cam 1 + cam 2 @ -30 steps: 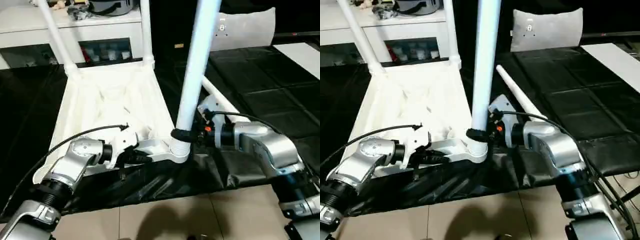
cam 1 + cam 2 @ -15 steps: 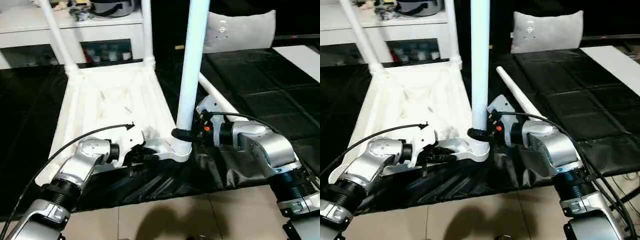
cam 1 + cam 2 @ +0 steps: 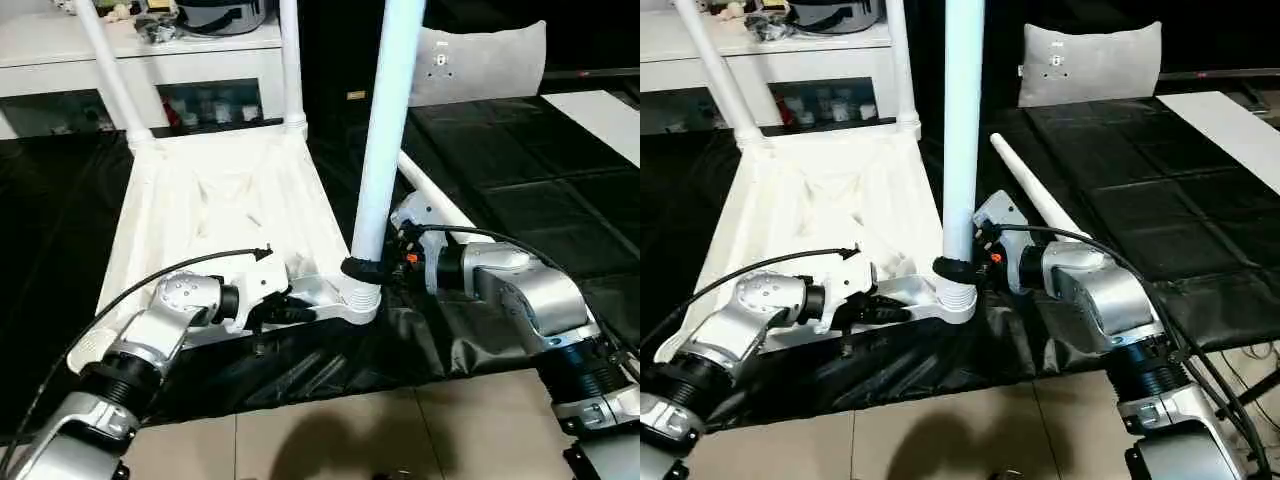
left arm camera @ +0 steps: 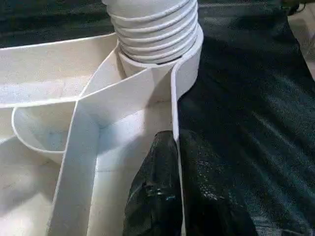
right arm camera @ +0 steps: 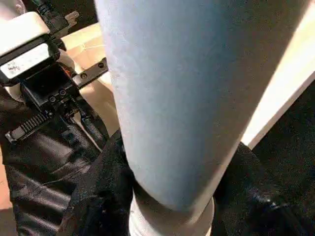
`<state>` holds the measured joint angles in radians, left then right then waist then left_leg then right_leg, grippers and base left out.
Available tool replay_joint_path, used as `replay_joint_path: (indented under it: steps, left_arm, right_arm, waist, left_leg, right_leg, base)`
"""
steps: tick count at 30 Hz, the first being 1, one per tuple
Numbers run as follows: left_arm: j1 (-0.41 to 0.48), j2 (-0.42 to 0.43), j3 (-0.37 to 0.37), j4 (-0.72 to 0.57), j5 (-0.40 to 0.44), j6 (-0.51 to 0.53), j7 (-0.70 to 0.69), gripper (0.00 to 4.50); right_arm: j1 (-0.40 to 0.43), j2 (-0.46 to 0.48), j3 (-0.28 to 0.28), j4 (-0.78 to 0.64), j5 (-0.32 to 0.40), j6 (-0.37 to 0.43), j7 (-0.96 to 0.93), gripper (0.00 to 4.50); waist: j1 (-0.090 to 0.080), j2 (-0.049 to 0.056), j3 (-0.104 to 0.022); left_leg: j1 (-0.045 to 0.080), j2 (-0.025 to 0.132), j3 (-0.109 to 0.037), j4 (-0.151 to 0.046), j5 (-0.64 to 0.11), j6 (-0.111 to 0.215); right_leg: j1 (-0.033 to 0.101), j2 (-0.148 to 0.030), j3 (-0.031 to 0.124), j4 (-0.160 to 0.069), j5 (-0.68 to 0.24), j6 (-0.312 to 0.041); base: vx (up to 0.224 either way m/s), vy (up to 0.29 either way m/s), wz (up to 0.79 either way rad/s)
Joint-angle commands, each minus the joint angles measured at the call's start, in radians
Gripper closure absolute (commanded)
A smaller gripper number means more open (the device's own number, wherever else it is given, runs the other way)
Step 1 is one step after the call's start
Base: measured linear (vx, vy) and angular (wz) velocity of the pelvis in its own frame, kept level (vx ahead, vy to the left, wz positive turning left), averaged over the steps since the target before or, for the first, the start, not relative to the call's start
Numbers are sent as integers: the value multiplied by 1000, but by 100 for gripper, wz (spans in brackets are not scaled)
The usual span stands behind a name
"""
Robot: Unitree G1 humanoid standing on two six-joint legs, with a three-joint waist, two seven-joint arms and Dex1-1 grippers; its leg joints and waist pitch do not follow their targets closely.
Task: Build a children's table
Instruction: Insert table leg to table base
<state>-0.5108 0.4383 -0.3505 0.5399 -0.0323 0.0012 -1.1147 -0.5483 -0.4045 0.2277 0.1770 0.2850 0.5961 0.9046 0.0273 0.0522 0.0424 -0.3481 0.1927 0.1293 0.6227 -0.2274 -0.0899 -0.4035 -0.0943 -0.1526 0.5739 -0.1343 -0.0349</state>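
Left eye view showed you the upturned white plastic tabletop (image 3: 210, 215) lying ribs-up on the black sheet (image 3: 520, 190). Your right gripper (image 3: 362, 270) was clamped around the upright white tapered leg (image 3: 385, 130) just above the near right corner socket (image 3: 358, 302). Your left gripper (image 4: 176, 196) pinched the tabletop's near rim.

Silver, rounded forearms with ribbed black wrist collars, white housings behind black two-fingered left gripper (image 3: 283, 314) and right gripper (image 3: 362, 270), thin black cables, small orange mark
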Motion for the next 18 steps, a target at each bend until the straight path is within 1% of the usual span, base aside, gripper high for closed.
replay_joint_path:
  steps: [1,3,4,6,9,10,13,14,15,16,18]
  left_arm:
    - [5,45,-19,59,84,19,11,450]
    - [4,46,-26,61,89,15,7,450]
    - [4,45,-29,61,90,12,2,450]
    - [5,44,-33,58,88,12,-6,450]
    - [6,38,-38,23,61,21,-43,450]
    - [5,35,-38,17,55,24,-48,450]
    - [2,30,-40,1,51,27,-58,450]
    - [1,24,-36,-7,42,33,-63,450]
    - [1,24,-36,-8,41,34,-64,450]
    - [2,18,-30,-8,38,37,-61,450]
    - [2,14,-27,-6,39,36,-57,450]
  right_arm:
    - [7,-3,20,17,-6,12,24,263]
    - [3,-3,22,21,-6,13,29,263]
    - [0,-3,24,23,-6,13,34,263]
    - [-3,-4,26,25,-5,14,40,263]
    - [-17,-8,34,41,-4,24,63,263]
    - [-21,-8,33,48,-5,23,65,263]
    - [-32,2,24,78,-1,23,66,263]
    - [-36,14,6,102,11,24,64,263]
    - [-36,16,3,105,13,24,64,263]
    - [-28,32,-33,136,41,17,69,263]
    - [-21,38,-52,152,56,10,74,263]
  waist:
    - [-6,-10,-58]
    - [-6,-11,-58]
    - [-6,-8,-58]
    - [-7,-9,-58]
    - [-6,-8,-59]
    - [-6,-10,-59]
    - [-5,-8,-61]
    - [-5,-8,-60]
    - [-5,-8,-61]
    - [-5,-9,-60]
    - [-5,-7,-61]
  left_leg:
    - [-11,15,9,-77,-203,45]
    - [-11,15,9,-77,-205,45]
    - [-10,15,8,-77,-210,44]
    - [-10,16,8,-78,-211,44]
    - [-11,19,7,-80,-208,45]
    - [-11,19,7,-80,-207,46]
    - [-11,21,8,-80,-195,47]
    - [-12,22,8,-81,-191,49]
    - [-11,22,8,-81,-193,49]
    - [-11,21,8,-81,-194,48]
    - [-10,22,8,-81,-198,48]
  right_leg:
    - [57,-54,40,-100,-565,-5]
    - [57,-53,40,-101,-569,-4]
    - [56,-54,40,-102,-573,-4]
    - [57,-54,40,-101,-568,-7]
    - [58,-55,43,-97,-547,-21]
    - [58,-55,44,-96,-541,-26]
    - [59,-56,46,-92,-520,-40]
    - [59,-56,47,-91,-512,-46]
    - [60,-57,47,-91,-512,-48]
    - [60,-56,46,-92,-515,-48]
    - [59,-58,46,-92,-517,-52]
  base:
    - [0,0,0]
    - [0,0,0]
    - [0,0,0]
    - [0,0,0]
    - [0,0,0]
    - [0,0,0]
    - [0,0,0]
    - [0,0,0]
    - [0,0,0]
    - [0,0,0]
    - [0,0,0]
